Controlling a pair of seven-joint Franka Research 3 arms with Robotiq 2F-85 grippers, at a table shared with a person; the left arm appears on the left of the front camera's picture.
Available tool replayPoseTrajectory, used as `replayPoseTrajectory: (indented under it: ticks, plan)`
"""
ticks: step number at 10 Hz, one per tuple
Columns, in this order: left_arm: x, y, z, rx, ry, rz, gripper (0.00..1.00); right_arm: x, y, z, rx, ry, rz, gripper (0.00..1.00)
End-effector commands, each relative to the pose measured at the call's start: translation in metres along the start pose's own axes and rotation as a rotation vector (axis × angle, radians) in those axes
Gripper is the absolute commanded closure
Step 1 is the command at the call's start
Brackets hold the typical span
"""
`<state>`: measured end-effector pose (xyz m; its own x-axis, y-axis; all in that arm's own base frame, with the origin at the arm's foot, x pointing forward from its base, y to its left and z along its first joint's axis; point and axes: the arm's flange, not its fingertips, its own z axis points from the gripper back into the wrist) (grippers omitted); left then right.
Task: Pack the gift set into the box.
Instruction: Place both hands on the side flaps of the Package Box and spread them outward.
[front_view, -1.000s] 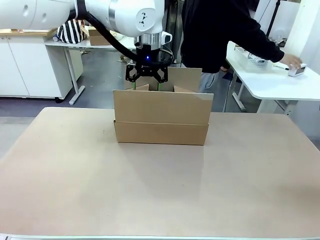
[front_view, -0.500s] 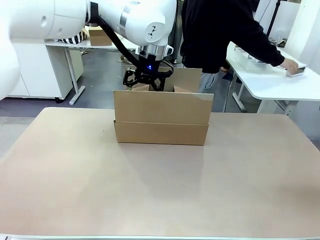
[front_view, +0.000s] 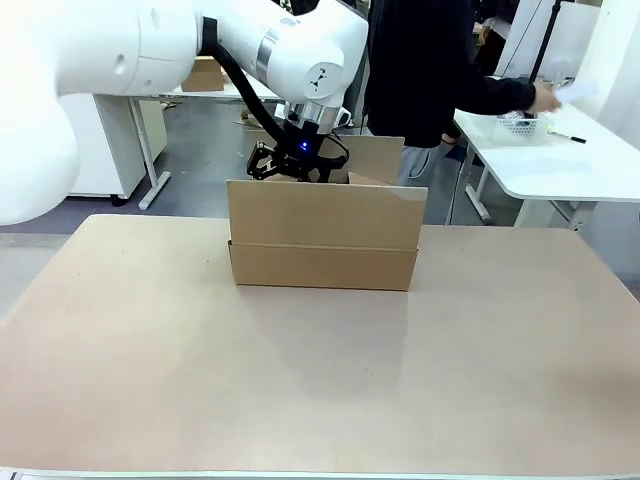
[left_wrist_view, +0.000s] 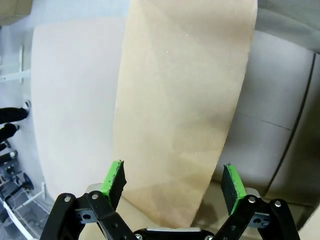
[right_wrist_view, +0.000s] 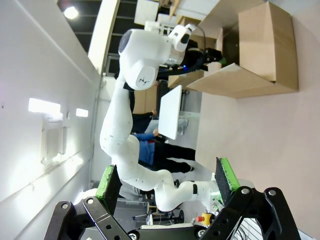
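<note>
Left end effector and right end effector, both spread wide.

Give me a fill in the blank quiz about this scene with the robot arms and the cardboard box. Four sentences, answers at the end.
1. The arm reaching over the box is the robot's ___ arm.
2. The fingers of the left gripper have ___ pads.
3. The left gripper and the right gripper are both ___.
4. The person's hand is over a side table coloured ___.
Missing words: left, green, open, white.
</note>
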<state>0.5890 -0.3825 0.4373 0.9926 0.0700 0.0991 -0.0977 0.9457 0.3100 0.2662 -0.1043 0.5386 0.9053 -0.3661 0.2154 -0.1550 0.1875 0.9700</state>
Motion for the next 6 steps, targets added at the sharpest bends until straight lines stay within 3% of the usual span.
replayPoseTrajectory:
  ticks: [1, 6]
  plan:
    - [0.008, -0.009, 0.005, 0.055, -0.01, 0.008, 0.0, 0.004, 0.002, -0.002, 0.02, -0.008, 0.027, 0.0]
    - [0.015, -0.015, -0.012, 0.098, 0.007, 0.009, 0.0, 0.004, 0.002, -0.002, 0.02, -0.008, 0.027, 0.0]
